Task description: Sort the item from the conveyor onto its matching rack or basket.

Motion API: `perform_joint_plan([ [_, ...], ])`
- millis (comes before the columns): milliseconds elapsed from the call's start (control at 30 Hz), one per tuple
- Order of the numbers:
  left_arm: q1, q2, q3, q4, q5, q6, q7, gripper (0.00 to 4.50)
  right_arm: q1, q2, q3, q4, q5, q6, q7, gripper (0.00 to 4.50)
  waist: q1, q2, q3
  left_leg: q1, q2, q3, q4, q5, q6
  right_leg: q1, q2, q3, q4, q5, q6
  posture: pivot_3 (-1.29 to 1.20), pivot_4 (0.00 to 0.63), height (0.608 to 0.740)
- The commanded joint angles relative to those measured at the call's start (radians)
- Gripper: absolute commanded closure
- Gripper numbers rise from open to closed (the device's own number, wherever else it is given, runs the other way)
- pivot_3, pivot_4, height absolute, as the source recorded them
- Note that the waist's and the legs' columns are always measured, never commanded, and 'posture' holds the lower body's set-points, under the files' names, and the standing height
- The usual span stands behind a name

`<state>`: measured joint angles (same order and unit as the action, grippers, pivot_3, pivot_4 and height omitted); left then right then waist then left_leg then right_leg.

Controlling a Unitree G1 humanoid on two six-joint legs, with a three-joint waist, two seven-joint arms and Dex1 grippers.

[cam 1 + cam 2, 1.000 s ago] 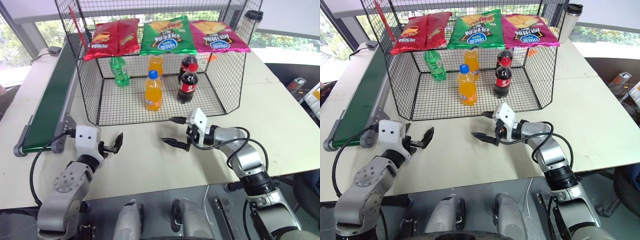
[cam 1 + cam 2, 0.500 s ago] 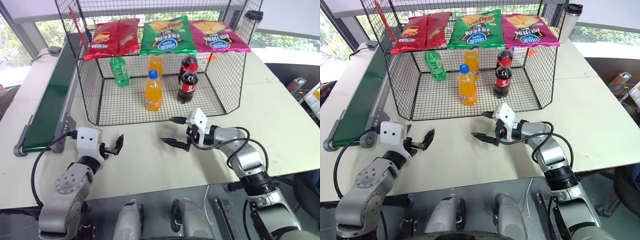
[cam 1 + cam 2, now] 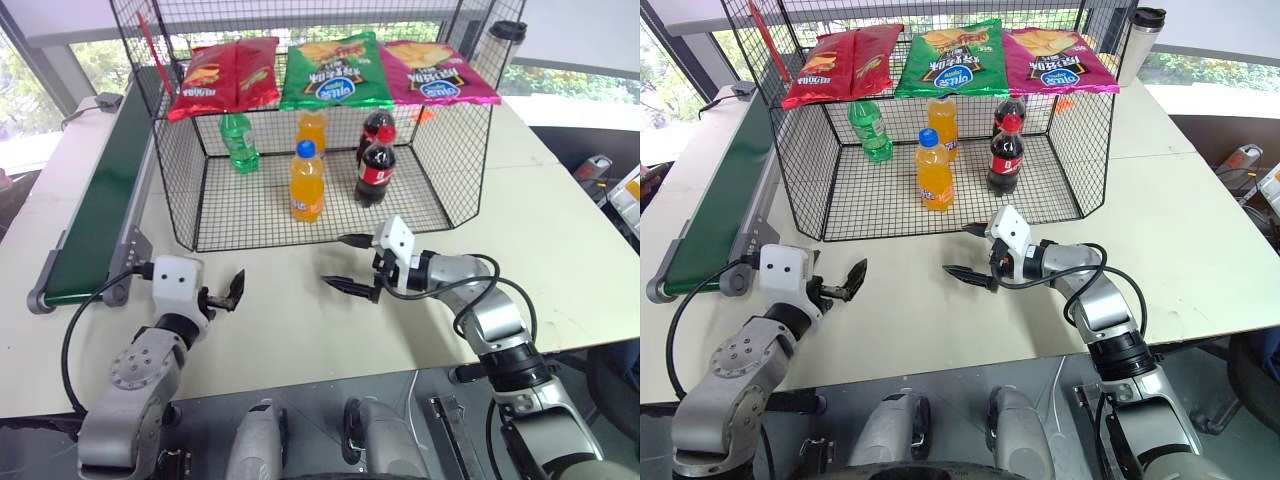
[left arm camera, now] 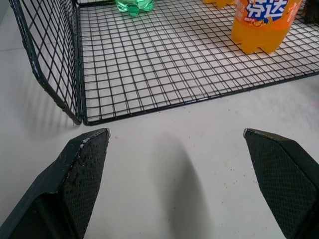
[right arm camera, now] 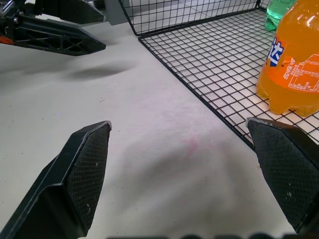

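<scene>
The item is out of view. The conveyor runs along the table's left side, and what shows of its dark green belt is bare. The black wire basket stands at the back centre with its open front facing me. My left gripper is open over the table just before the basket's front left corner, holding nothing. My right gripper is open too, pointing left in front of the basket's mesh floor. In the right wrist view an orange bottle stands just beyond that gripper.
Inside the basket stand a green bottle with a green cap, two orange bottles and two cola bottles. Red, green and pink chip bags lie on its upper shelf. A black-lidded tumbler stands at the back right.
</scene>
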<state>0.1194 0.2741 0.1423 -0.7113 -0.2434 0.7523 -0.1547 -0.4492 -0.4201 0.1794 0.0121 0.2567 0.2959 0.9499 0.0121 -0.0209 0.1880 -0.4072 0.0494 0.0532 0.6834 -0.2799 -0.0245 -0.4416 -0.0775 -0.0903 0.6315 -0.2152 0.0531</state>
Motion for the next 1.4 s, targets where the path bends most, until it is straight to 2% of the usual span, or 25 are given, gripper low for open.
perform_joint_plan([
  [33, 0.01, 0.002, 0.0, -0.03, 0.011, -0.026, 0.006, 0.02, -0.001, -0.003, -0.012, -0.033, 0.007, -0.012, -0.002, 0.0, 0.0, 0.0, 0.0, 0.0, 0.0, 0.0, 0.0, 0.0, 0.0, 0.0, 0.0, 0.0, 0.0, 0.0, 0.0, 0.0, 0.15, 0.74],
  [1400, 0.024, 0.018, 0.002, -0.052, 0.023, -0.02, 0.004, 0.02, 0.0, -0.008, -0.009, -0.031, 0.01, -0.01, 0.012, 0.0, 0.0, 0.0, 0.0, 0.0, 0.0, 0.0, 0.0, 0.0, 0.0, 0.0, 0.0, 0.0, 0.0, 0.0, 0.0, 0.0, 0.15, 0.74],
])
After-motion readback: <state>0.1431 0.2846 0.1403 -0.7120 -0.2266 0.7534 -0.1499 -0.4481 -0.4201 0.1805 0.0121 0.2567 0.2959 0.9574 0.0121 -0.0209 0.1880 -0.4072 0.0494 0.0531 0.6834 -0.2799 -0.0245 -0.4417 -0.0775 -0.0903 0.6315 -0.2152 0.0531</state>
